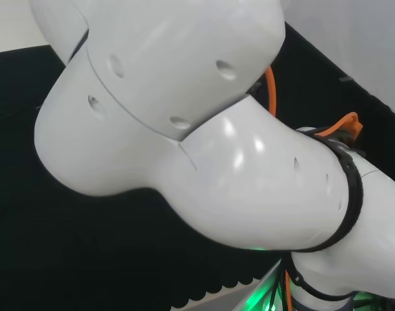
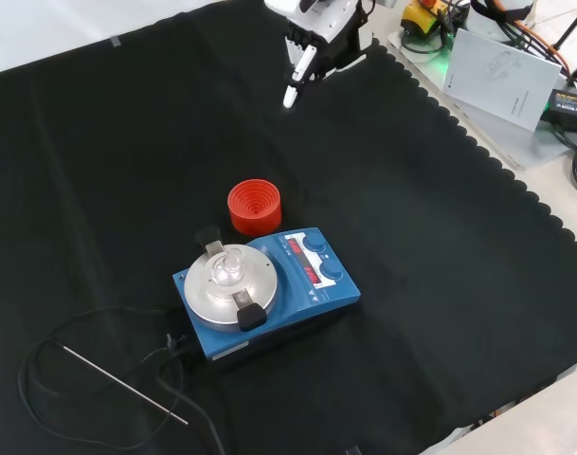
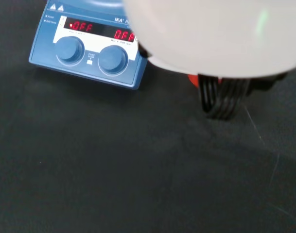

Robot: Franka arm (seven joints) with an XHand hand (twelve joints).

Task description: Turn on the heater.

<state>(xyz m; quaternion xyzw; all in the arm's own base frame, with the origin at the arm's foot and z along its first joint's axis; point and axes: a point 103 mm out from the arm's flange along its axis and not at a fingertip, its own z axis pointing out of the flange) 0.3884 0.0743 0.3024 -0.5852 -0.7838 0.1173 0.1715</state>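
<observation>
the bench (image 2: 99, 142) is being covered edge to edge by black cloth, and the heater (image 2: 266, 292) is being seen sitting a bit below and left of the middle of it in the front view. it's a blue box with a round metal plate (image 2: 229, 282) on top, and it's probably being kept steady by its own weight, so it's not expected to slide when it gets poked. nothing here is being asked to be lifted anyway.

a small clear glass piece (image 2: 226, 267) is being carried on the plate, apparently between two black clips, and that's the fragile bit, best left untouched. a red ribbed ring (image 2: 255, 205) is being parked just behind the heater, near but apart from it. a thin metal probe (image 2: 125, 384) on a black cable is being left lying on the cloth to the left.

the place to take hold is being judged as the front panel: two blue knobs (image 3: 70, 48) are being shown side by side under the red readouts in the wrist view. they look hard and smooth, so they're better pinched round the rim or pressed straight down.

the hand (image 2: 305, 55) is being held high at the top of the front view, well apart from the heater, fingers hanging down at a slant and released, nothing being gripped.
</observation>
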